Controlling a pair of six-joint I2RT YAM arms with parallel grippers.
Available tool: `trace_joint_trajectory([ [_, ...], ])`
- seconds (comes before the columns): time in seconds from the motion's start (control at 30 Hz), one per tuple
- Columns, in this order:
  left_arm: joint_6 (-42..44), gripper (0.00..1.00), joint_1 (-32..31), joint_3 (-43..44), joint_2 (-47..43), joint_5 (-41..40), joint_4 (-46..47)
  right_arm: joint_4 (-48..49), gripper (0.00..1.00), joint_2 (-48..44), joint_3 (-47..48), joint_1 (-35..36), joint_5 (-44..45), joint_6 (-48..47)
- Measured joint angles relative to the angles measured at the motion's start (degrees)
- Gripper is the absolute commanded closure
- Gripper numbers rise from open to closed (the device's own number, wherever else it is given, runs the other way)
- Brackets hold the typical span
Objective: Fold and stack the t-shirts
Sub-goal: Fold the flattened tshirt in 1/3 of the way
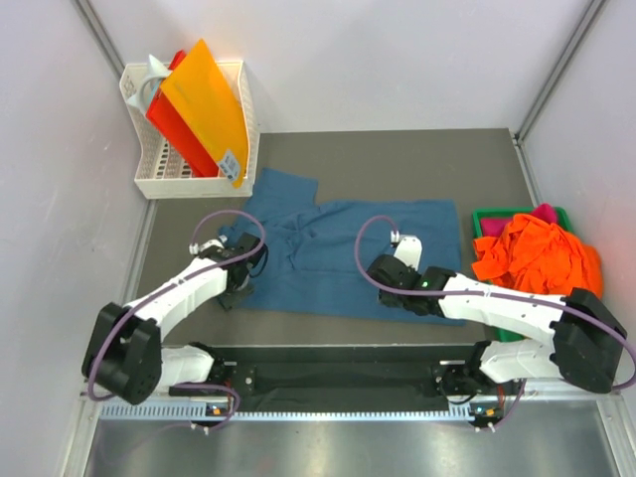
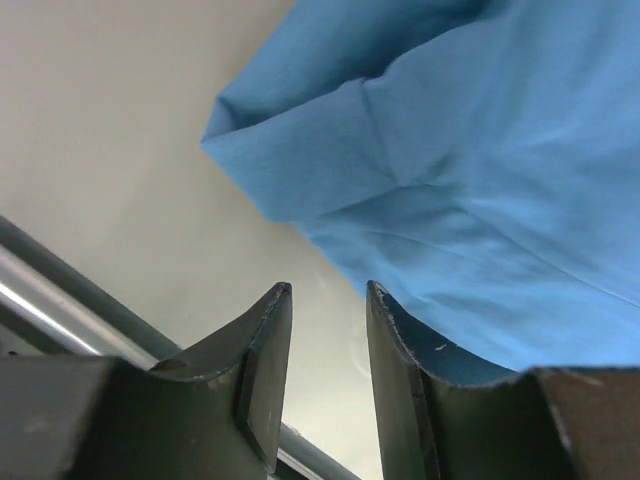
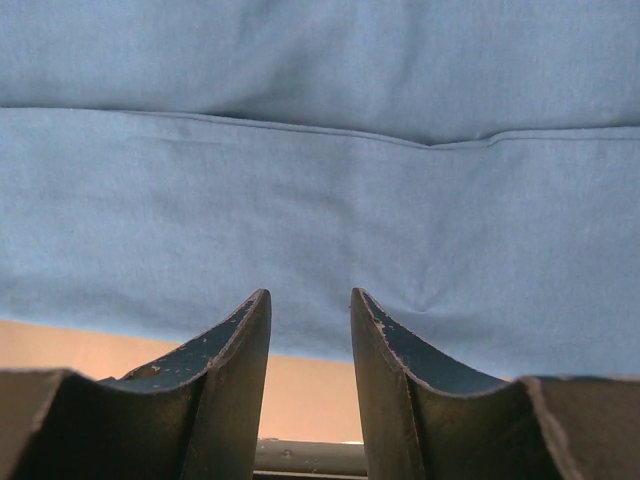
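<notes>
Shirt: dark teal-blue cloth t-shirt (image 1: 338,248) spread on grey table (image 1: 397,154). Your left gripper (image 2: 328,290) at its near-left corner, right gripper (image 3: 310,295) at near hem, both jaws apart, empty.

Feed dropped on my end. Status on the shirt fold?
Both open, empty: left gripper at near-left edge of blue t-shirt, right gripper at its near hem. Shirt spread out, unfolded. Orange shirts heaped in green tray, nothing on the blue one.
</notes>
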Motion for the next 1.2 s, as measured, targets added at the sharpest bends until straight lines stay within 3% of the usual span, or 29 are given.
trace_joint_trajectory([
  [0.2, 0.0, 0.57, 0.0, -1.0, 8.2, 0.3, 2.5, -0.1, 0.61, 0.6, 0.0, 0.4, 1.2, 0.9],
  [0.33, 0.8, 0.58, 0.0, -1.0, 9.0, 0.2, 3.1, -0.2, 0.61, 0.9, 0.0, 0.5, 2.3, 1.1],
  [0.47, 1.4, 0.83, -0.2, -1.0, 9.5, 0.7, 4.3, -0.5, 0.61, 0.9, 0.0, 0.6, 2.7, 1.5],
  [0.57, 1.7, 0.85, -0.4, -0.9, 10.0, 1.4, 5.7, -1.1, 0.61, 0.9, 0.0, 0.6, 3.0, 1.9],
  [0.77, 2.6, 1.0, -0.4, -0.9, 10.4, 1.9, 6.4, -1.8, 0.61, 0.9, 0.0, 0.6, 3.5, 2.8],
  [1.03, 3.5, 1.0, -0.4, -1.0, 10.0, 2.2, 6.7, -2.6, 0.6, 0.9, 0.0, 0.6, 4.2, 3.7],
  [1.2, 4.2, 0.98, -0.4, -1.3, 9.7, 2.3, 7.0, -3.6, 0.52, 4.2, 0.0, 0.6, 5.6, 5.0],
])
